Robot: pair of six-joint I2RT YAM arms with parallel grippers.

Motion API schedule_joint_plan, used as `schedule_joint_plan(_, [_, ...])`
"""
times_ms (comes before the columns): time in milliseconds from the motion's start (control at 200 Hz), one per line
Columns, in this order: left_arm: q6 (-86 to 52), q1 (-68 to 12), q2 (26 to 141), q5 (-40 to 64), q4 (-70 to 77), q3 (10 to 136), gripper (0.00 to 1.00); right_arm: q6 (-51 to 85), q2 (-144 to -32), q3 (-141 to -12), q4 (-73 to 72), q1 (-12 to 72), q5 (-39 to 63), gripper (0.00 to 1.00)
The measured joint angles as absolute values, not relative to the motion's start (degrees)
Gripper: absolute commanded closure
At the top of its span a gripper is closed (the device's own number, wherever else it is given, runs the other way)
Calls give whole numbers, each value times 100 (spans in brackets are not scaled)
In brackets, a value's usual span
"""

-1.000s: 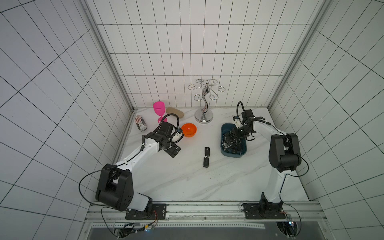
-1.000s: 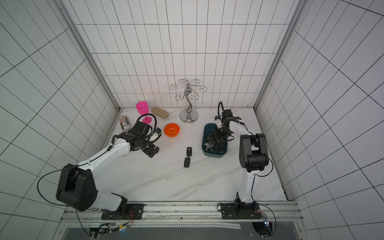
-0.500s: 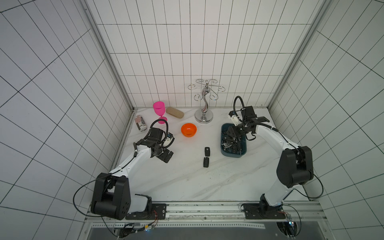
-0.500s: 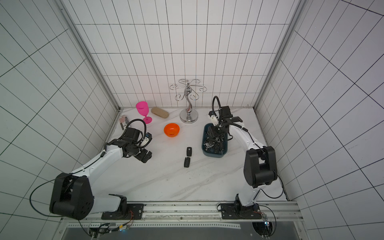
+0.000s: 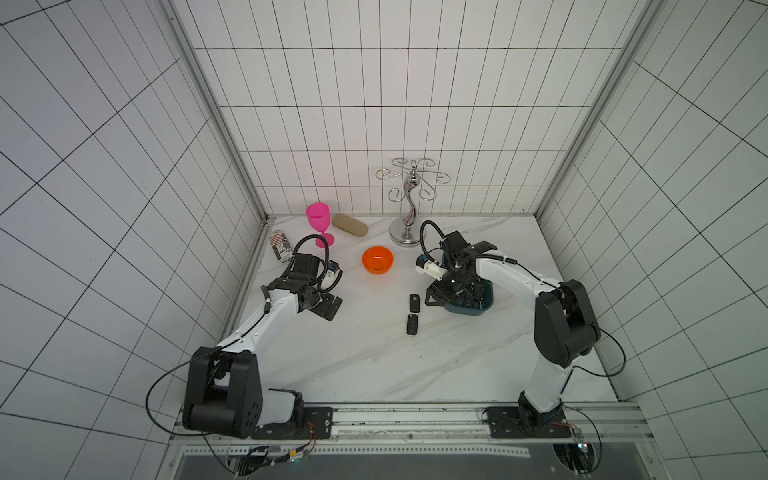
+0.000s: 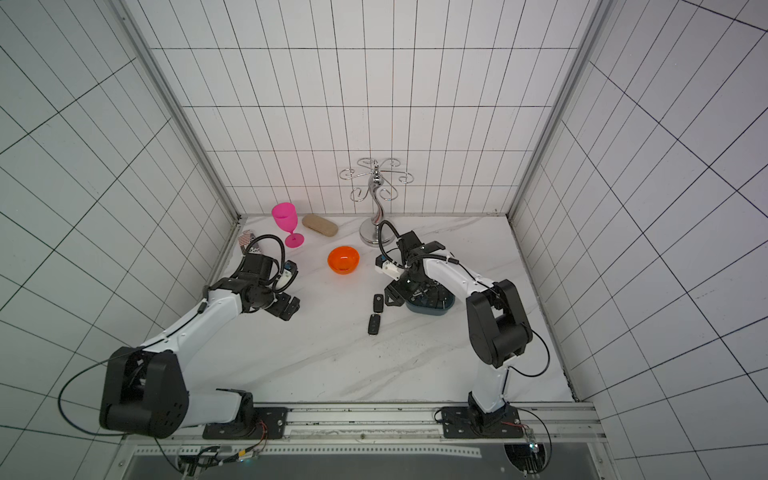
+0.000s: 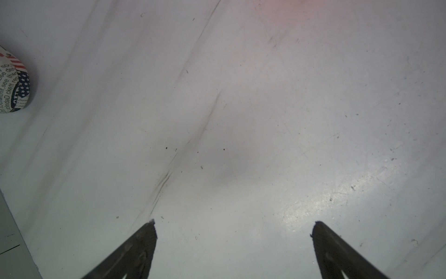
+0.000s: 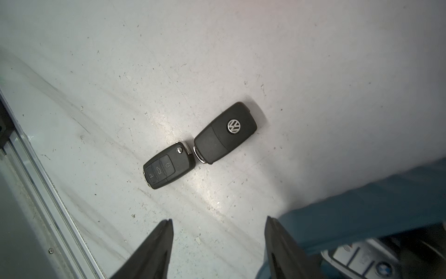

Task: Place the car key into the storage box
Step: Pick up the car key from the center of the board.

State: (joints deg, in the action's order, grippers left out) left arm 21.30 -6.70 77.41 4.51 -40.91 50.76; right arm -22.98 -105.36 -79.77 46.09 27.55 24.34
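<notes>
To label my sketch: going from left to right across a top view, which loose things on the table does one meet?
Patterned pouch → pink goblet → tan case → orange bowl → two car keys → storage box. The metal stand is left out; it overlaps the bowl and keys.

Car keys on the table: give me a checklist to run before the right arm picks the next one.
1. Right hand open and empty: ok, jaws apart, nothing between.
2. Keys in view: ok, logo key and button key lie flat on the table.
3. Gap between keys: not ok, end to end, nearly touching.
4. Storage box within reach: ok, right beside the hand.
5. Room in box: cannot tell, mostly hidden.
6. Left hand clear: ok, open over bare table.
</notes>
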Motion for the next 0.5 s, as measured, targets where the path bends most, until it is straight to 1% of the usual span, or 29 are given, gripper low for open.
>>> schedule_joint_plan(30, [2126, -644, 7741, 456, -4091, 5076, 2, -2300, -10615, -8025, 4609, 2812, 2432, 32])
schedule_joint_plan(80, [2119, -609, 7741, 460, -4091, 5076, 2, -2296, -10755, -8123, 4600, 2906, 2425, 31])
schedule_joint_plan(215, [2119, -537, 7730, 478, -4075, 5046, 2, -2285, -11126, -8431, 4556, 3122, 2309, 30])
schedule_joint_plan(500, [2119, -432, 7655, 565, -4051, 4993, 2, -1999, -11935, -8962, 4501, 3197, 2178, 30])
